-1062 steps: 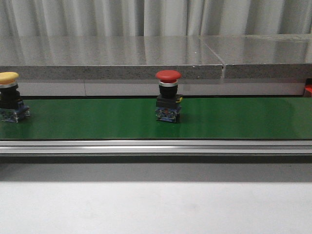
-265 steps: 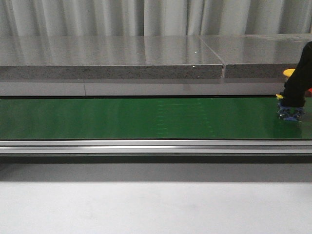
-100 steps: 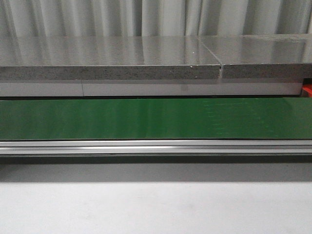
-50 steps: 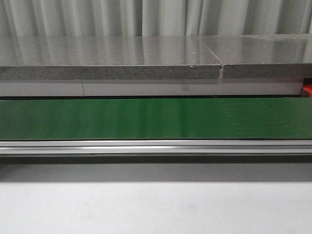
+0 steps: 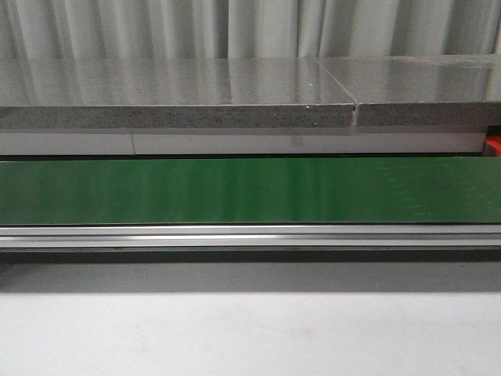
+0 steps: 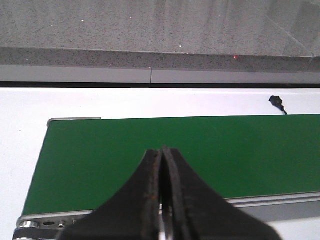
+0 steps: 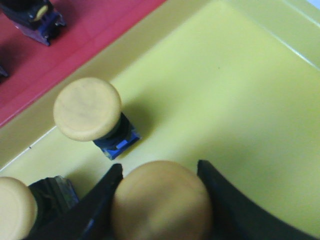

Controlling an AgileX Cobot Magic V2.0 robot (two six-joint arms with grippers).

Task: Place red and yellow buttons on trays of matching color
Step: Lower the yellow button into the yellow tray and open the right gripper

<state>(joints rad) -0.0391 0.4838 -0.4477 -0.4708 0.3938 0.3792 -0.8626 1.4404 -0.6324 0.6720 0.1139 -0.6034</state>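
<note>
1. Step in hand — placement. My right gripper (image 7: 160, 200) is clamped on a yellow button (image 7: 161, 202), its fingers bearing on either side of the cap, and it hangs over the yellow tray (image 7: 240, 110).
2. Position of the work: the held button is above bare tray floor. A second yellow button (image 7: 89, 111) stands on the tray just beside it, and a third (image 7: 15, 212) shows at the frame edge.
3. The red tray (image 7: 95, 35) borders the yellow one; a dark button base (image 7: 35, 17) rests on it.
4. My left gripper (image 6: 161, 195) is idle, fingers pressed together on nothing, above the green conveyor belt (image 5: 250, 189), which carries no button in view.
5. Next move, as I judge it: lower until the base seats on the yellow floor, keep clear of the neighbouring cap, then part the fingers — only after the base is down, or the button may tip.
</note>
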